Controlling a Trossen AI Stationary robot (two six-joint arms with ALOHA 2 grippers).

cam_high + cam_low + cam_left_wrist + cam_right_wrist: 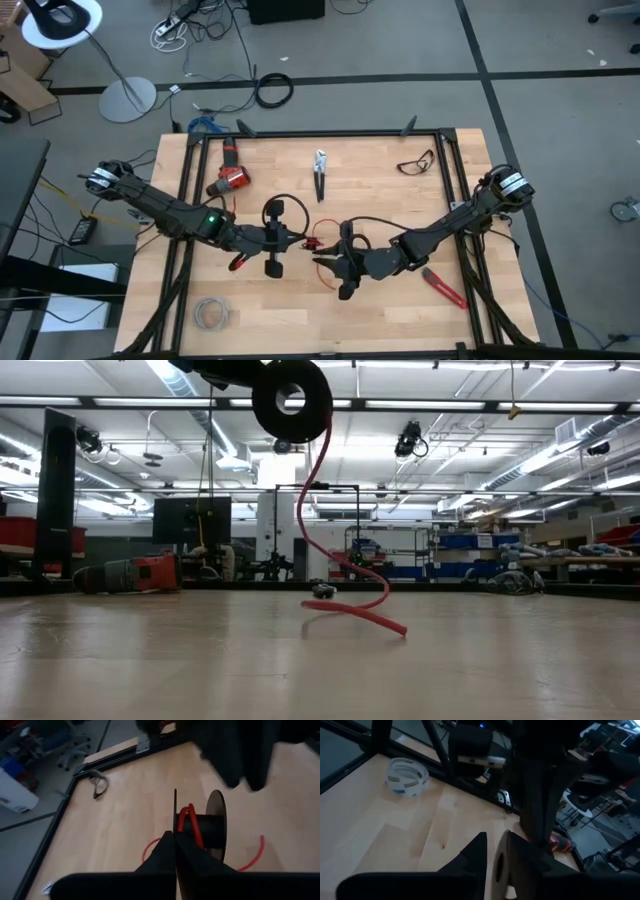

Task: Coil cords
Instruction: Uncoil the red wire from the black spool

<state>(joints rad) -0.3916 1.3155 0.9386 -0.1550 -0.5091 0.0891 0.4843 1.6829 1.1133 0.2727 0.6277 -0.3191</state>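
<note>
The left gripper [272, 240], clenched on the spool [206, 827] mid-table, may snag the wire [345, 595]; right gripper [345, 268] is parted and empty.

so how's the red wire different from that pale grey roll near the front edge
The red wire is bright red, mostly loose, looping across mid-table and running up to the black spool. The pale grey roll is clear tape lying flat near the table's front left edge, away from both arms. Only the red one is thin, flexible wire.
</note>
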